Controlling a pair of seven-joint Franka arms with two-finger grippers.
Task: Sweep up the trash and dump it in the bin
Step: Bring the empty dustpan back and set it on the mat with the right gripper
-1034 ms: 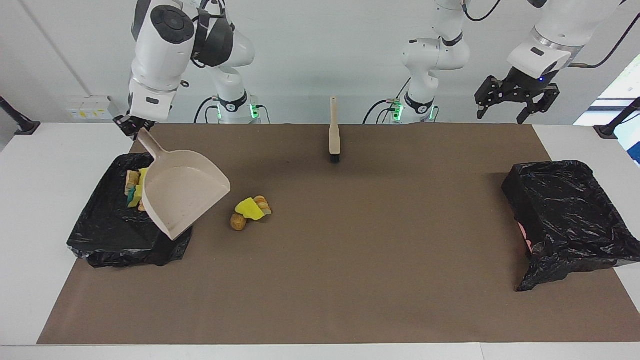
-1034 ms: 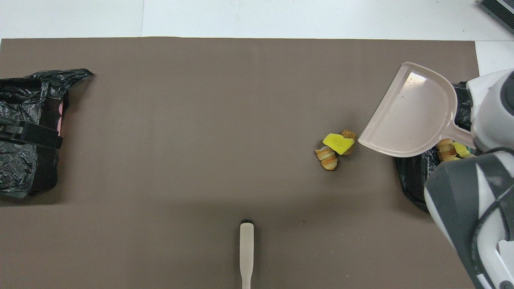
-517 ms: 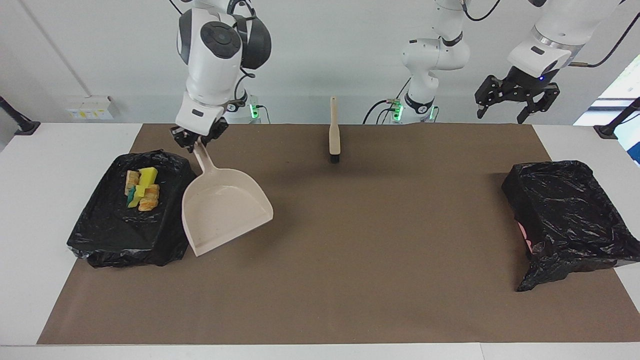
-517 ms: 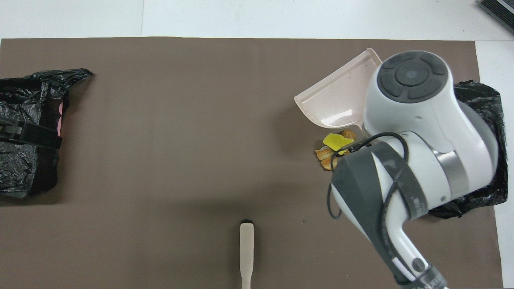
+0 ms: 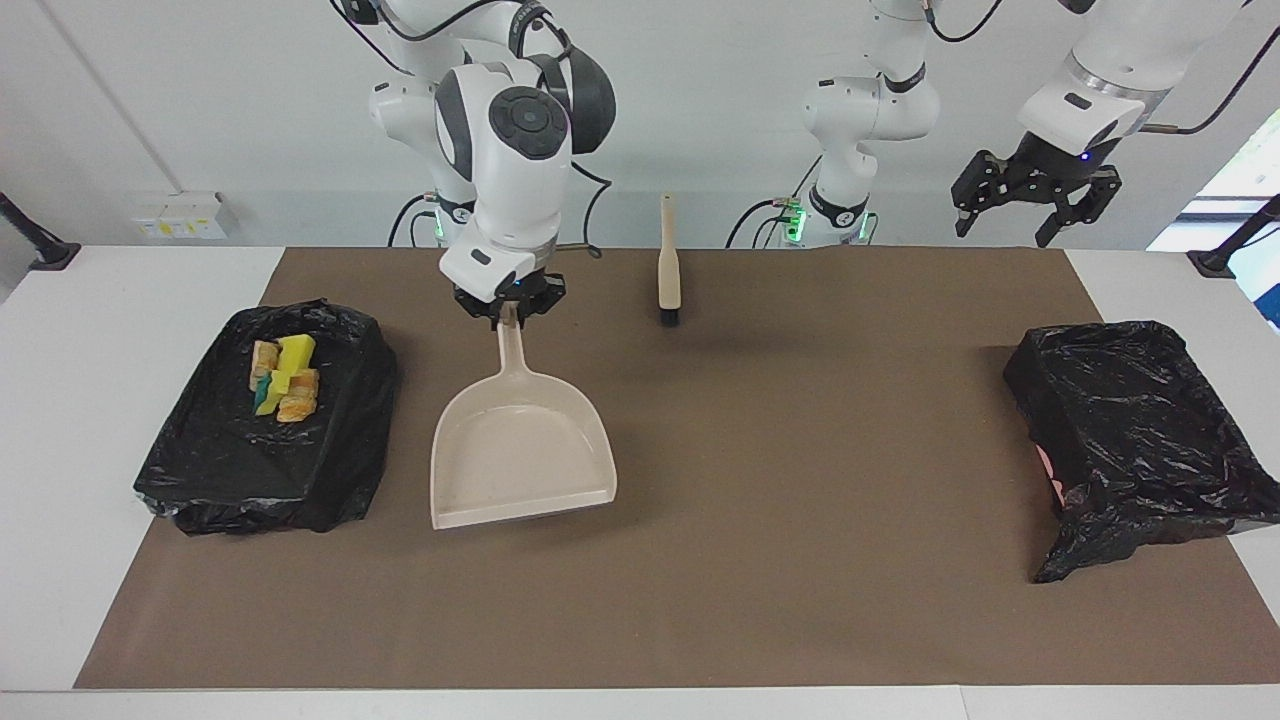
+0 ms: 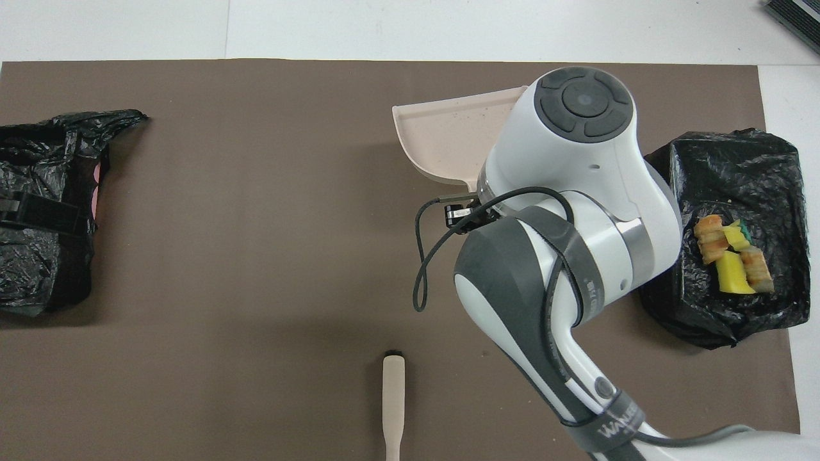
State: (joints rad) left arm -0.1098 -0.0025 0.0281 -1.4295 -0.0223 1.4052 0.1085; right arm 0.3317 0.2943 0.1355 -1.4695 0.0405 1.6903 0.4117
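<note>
Right hand (image 5: 508,312) is clenched on the handle of the beige plastic dustpan (image 5: 520,452), beside the black-bagged bin (image 5: 215,470) at its end of the tabletop. Yellow sponge and bread-like trash (image 5: 284,384) lies in that bin; more scraps lie on the mat, hidden now by the dustpan and arm, so dumping isn't done. Left hand (image 5: 1033,201) waits released.

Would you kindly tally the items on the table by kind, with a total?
Bag-lined bins: 2
Dustpan: 1
Brush: 1
Trash pile in the bin at the right arm's end: 1
Trash pile on the mat: 1
Total: 6
</note>
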